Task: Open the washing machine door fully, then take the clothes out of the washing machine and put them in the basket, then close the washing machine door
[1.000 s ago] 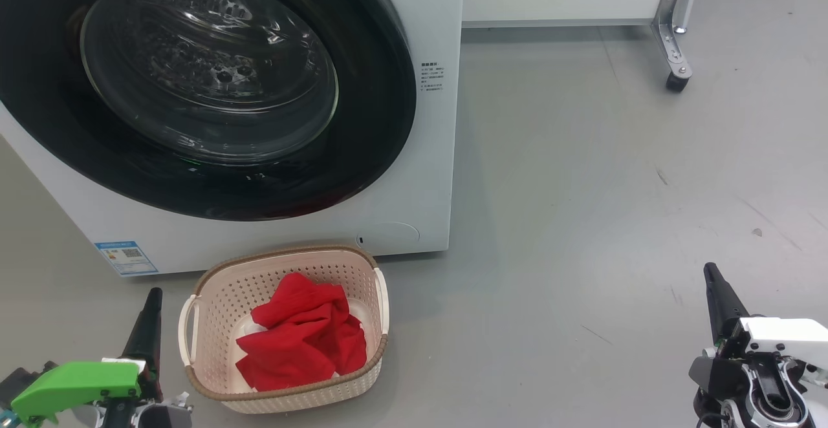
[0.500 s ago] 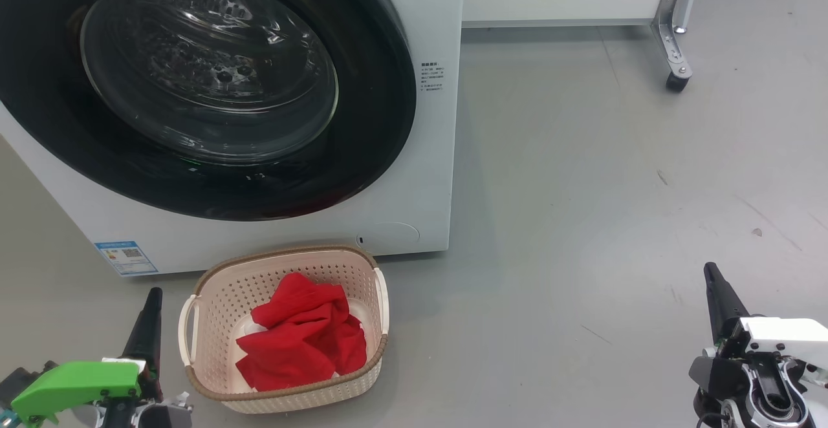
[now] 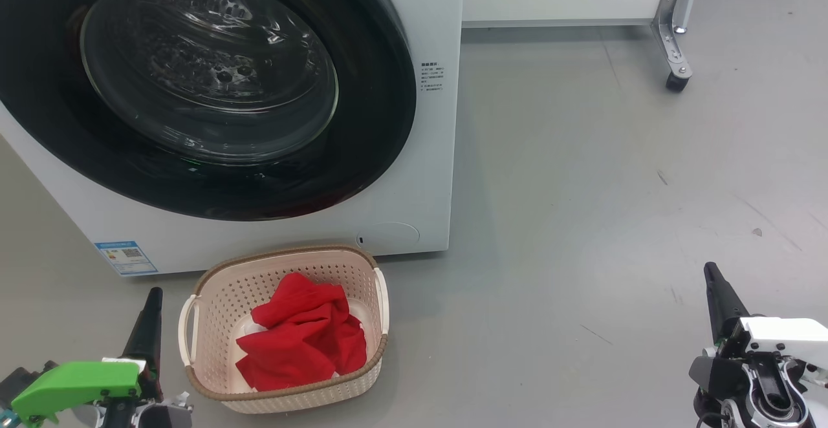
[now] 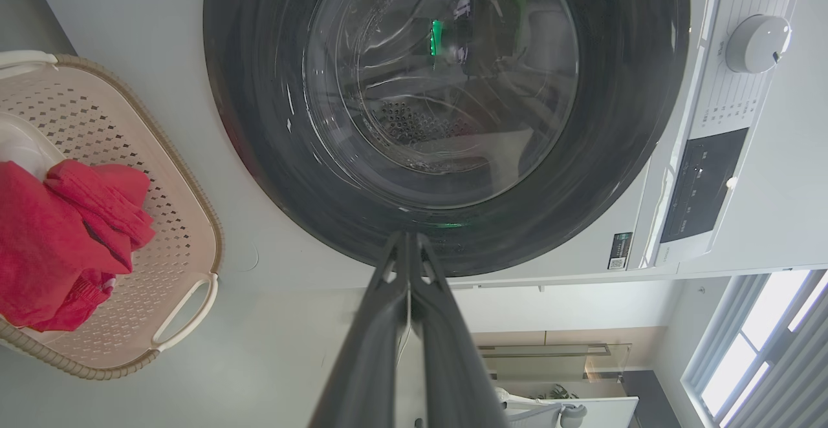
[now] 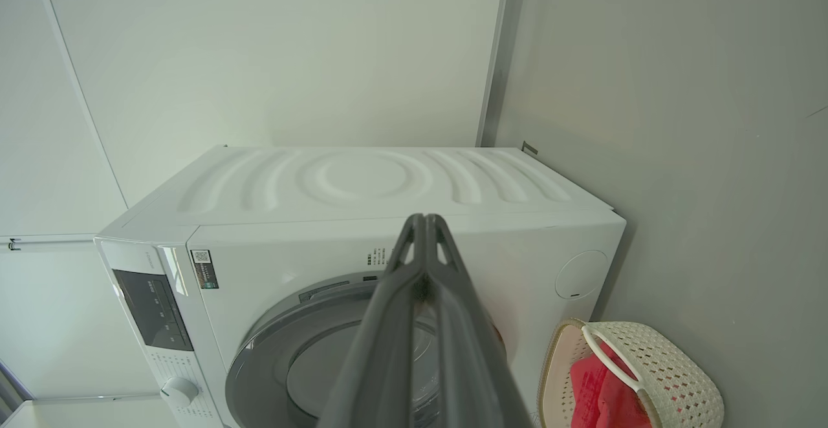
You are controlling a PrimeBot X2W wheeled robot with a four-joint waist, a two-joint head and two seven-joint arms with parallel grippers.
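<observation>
Risk looks small in the head view: the washing machine door [image 3: 207, 92] appears to lie closed against the washing machine [image 3: 433, 21], and the clothes [image 3: 304, 337] sit heaped inside the basket [image 3: 284, 252] on the floor [image 3: 582, 189], just in front of the machine. Whether the latch has truly caught cannot be told, and a door only resting to could swing out again. The left hand [image 3: 154, 295] hovers low just beside the basket's left handle, fingers clenched together on nothing and pointing up the view, so a sideways sweep of that arm could shove or tip the basket and spill the red heap. The right hand [image 3: 711, 271], likewise clenched and empty, hangs well apart at the lower right and threatens nothing. In the left wrist view the left hand [image 4: 407, 240] aims its closed fingers at the door's black rim [image 4: 259, 156], apart from it; a forward lunge would strike the ring or the glass. The basket [image 4: 194, 208] and the clothes [image 4: 65, 234] lie at that view's left edge. In the right wrist view the right hand [image 5: 425, 221], fingers pressed together, points towards the machine's front [image 5: 291, 253] from well back, with the basket [image 5: 673, 363] at the lower right corner, probably out of harm's way.
</observation>
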